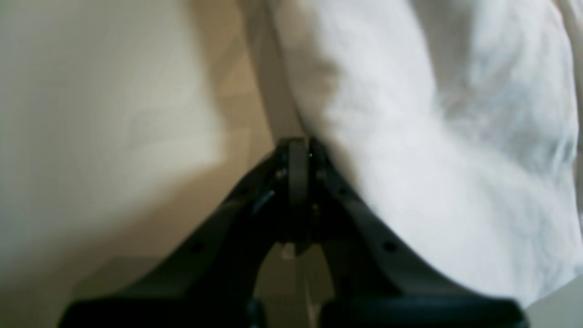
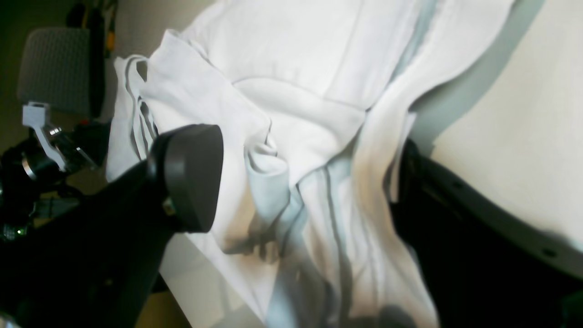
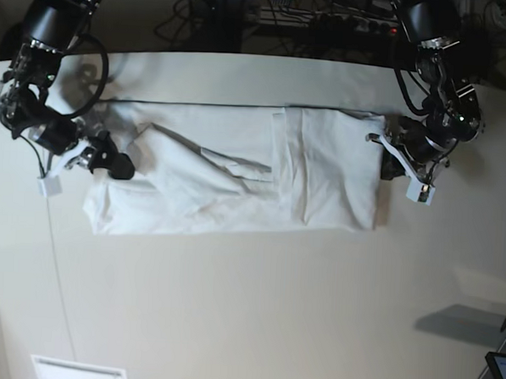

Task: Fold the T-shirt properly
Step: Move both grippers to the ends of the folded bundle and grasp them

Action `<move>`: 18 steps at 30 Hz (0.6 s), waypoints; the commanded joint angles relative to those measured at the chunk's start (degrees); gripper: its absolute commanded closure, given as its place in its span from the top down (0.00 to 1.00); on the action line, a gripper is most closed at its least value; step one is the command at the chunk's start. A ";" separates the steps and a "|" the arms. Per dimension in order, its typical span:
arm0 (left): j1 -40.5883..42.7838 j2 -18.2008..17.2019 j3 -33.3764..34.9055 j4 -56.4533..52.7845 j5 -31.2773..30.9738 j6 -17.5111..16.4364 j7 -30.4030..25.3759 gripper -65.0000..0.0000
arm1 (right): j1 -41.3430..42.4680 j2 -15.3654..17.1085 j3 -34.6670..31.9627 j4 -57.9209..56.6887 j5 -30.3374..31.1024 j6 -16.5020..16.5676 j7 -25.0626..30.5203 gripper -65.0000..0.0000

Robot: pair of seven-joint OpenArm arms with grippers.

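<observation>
The white T-shirt (image 3: 237, 167) lies spread lengthwise across the table, wrinkled, with a flap folded over its middle. My right gripper (image 3: 110, 161) is at the shirt's left end. In the right wrist view that gripper (image 2: 296, 191) stands wide open, and bunched folds of the T-shirt (image 2: 291, 114) lie between its fingers (image 2: 191, 177). My left gripper (image 3: 388, 163) is at the shirt's right edge. Its blurred wrist view shows the gripper (image 1: 298, 146) shut, with the T-shirt (image 1: 432, 136) draped over one finger and a hem strip running into the tips.
The pale table (image 3: 256, 283) stretches toward the camera. Cables and dark gear (image 3: 329, 24) crowd the far edge. A grey chair back (image 2: 54, 68) stands beyond the table's side. A white slatted thing (image 3: 78, 370) lies at the front left.
</observation>
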 commanded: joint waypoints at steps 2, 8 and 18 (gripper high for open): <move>-0.58 0.08 0.61 0.12 1.44 -0.30 2.28 0.00 | -0.09 -0.51 -0.67 0.28 -2.81 -1.10 -2.52 0.72; -2.33 1.40 0.52 -0.23 1.80 -0.30 2.46 0.00 | -0.62 -0.95 -0.76 0.28 -2.89 -1.19 -2.52 0.72; -2.77 2.63 2.90 -0.23 1.80 -0.30 2.46 0.00 | -0.71 -0.69 -0.85 0.01 -2.98 -1.19 -2.52 0.30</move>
